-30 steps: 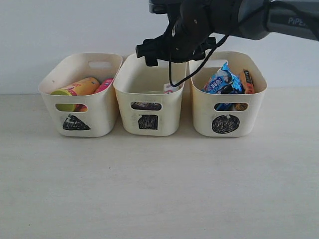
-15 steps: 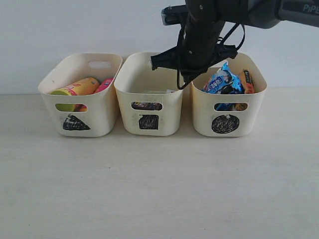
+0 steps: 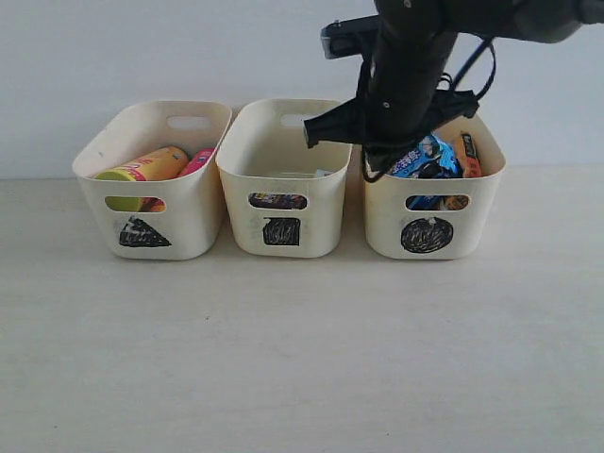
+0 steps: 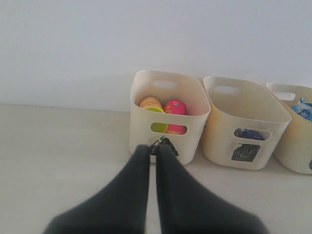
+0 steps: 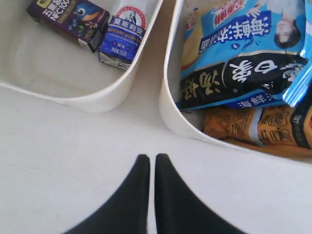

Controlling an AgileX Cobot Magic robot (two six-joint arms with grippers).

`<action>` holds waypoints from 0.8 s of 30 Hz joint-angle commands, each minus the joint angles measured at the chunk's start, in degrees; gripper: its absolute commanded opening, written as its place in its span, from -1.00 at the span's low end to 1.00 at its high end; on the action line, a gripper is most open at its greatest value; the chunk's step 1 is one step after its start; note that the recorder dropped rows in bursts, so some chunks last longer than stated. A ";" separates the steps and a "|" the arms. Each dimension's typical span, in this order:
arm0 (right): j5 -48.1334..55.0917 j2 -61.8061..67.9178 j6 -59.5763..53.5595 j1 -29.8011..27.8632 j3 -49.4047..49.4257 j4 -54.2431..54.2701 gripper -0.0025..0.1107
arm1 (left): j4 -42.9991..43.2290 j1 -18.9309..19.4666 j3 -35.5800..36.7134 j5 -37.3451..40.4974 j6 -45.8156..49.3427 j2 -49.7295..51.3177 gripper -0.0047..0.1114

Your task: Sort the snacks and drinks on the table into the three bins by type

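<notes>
In the three cream bins along the back of the counter (image 3: 302,359), every snack and drink already lies sorted. The yellow-orange chip tube (image 3: 146,166) and pink chip tube (image 3: 197,159) lean side by side in the triangle bin (image 3: 189,226). The dark purple-black carton (image 5: 68,17) and blue and white carton (image 5: 123,31) touch on the floor of the square bin (image 3: 321,217). The blue crinkly bag (image 5: 243,44) lies over the orange-brown packet (image 5: 258,127) in the circle bin (image 3: 477,222), with the bag's top poking above the rim. The right arm (image 3: 406,75) hangs low over the gap between the square and circle bins; its jaws are pressed together and hold nothing. The left arm's jaws, seen only from its wrist, are likewise clenched and empty, well above the counter facing the triangle bin. The sorting looks finished, so the likely hazard is the right arm's departure. Its dangling black cable (image 3: 368,160) sits close to the bag and rim, and a sideways or downward swing could snag the bag or knock a light bin askew.
</notes>
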 commanded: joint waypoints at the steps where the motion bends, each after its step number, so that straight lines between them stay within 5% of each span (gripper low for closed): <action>1: -9.77 -8.14 0.49 -3.14 12.69 -0.58 -0.96 | -0.14 -0.25 0.29 -0.16 0.20 -0.28 -0.84; 17: -38.57 -41.09 5.49 -23.60 56.04 -0.81 -0.96 | -0.14 -0.25 0.29 -0.16 0.20 -0.28 -0.84; 24: -40.47 -59.25 4.95 -26.26 67.45 -3.06 -0.96 | -0.14 -0.25 0.29 -0.16 0.20 -0.28 -0.84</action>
